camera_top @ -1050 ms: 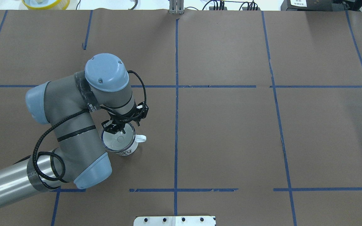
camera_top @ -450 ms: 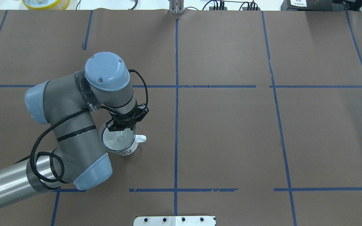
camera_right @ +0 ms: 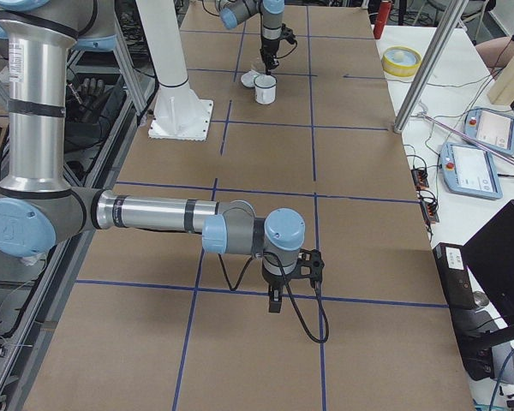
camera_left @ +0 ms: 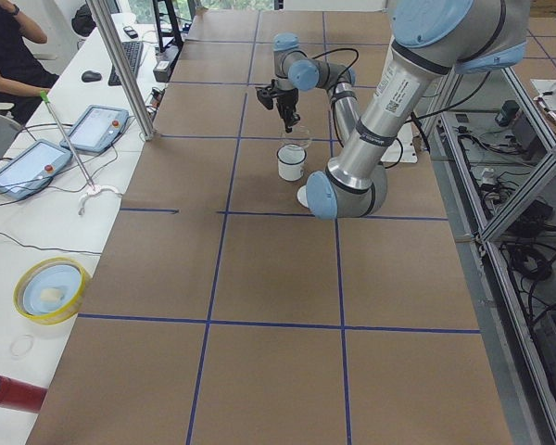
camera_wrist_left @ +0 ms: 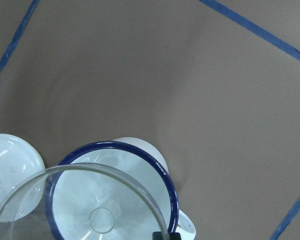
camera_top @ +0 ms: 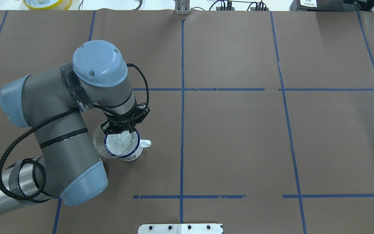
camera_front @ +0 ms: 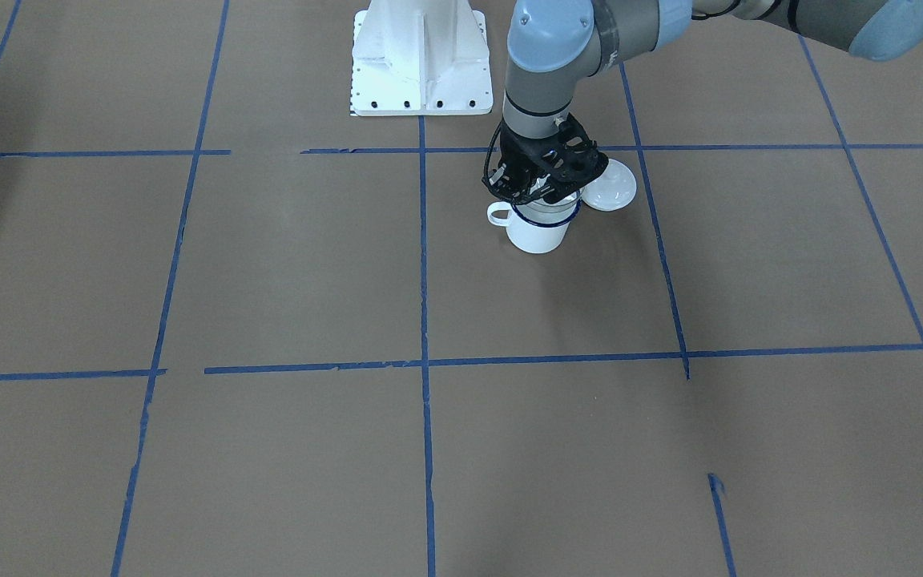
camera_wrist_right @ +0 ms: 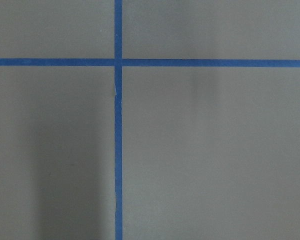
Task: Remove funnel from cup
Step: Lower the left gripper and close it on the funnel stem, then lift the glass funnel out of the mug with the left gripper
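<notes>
The white cup (camera_top: 131, 156) with a dark blue rim stands on the brown table, its handle pointing right in the overhead view. My left gripper (camera_top: 118, 130) is shut on the far rim of the clear funnel (camera_top: 104, 144) and holds it just above the cup, offset toward the view's left. The front view shows the funnel (camera_front: 548, 210) between the gripper (camera_front: 540, 191) and the cup (camera_front: 538, 236). The left wrist view shows the funnel's rim (camera_wrist_left: 90, 172) over the cup's rim (camera_wrist_left: 140, 152). My right gripper (camera_right: 276, 300) hangs over bare table far away; it is open.
A white round lid (camera_front: 612, 188) lies on the table right beside the cup, also in the left wrist view (camera_wrist_left: 10, 165). The white robot base (camera_front: 421, 56) stands behind. A yellow bowl (camera_top: 47, 3) sits off the table's far left corner.
My left arm has risen. The funnel has come up out of the cup with it. The cup has stayed in place.
</notes>
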`<state>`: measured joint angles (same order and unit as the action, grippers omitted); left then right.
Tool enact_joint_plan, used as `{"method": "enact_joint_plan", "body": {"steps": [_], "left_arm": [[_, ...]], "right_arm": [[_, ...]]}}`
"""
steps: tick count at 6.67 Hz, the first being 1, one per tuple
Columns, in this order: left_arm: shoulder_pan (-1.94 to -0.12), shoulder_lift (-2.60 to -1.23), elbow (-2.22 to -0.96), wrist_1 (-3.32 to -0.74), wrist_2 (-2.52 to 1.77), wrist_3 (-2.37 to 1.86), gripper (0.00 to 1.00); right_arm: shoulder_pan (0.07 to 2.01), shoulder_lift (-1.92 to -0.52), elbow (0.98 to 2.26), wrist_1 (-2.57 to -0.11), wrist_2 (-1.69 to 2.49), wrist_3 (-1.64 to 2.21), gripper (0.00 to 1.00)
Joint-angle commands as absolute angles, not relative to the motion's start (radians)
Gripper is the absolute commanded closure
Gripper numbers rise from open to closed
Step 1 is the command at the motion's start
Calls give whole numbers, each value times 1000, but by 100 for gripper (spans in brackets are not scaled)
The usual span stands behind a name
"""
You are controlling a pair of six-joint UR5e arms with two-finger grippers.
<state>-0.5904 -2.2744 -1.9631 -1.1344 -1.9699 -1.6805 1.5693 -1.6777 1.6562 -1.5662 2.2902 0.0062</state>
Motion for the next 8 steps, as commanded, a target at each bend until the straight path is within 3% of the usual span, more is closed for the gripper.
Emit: {"method": "enact_joint_plan", "body": {"steps": [1,3,5,7,8], "left_arm": [[-682,-2318,-1991,-1109,-1944,-1683,100],[-768,-2277,-1935,-1394,-1907,-1791,100],[-813,-2199,-1769,-1845,-1879,-1964,100],[-813,-2162,-1589,-2242,-1737,-2061,100],[-805,-2169,-1408,-2463,-1623,-2109,100]], "right_arm": [[1569,-1678,1657,-1566,2290,6,0],[1569,-1678,1657,-1566,2290,6,0],[1569,-1678,1657,-1566,2290,6,0],[1569,-1678,1657,-1566,2290,6,0],[1569,-1678,1655,-1566,2290,6,0]]}}
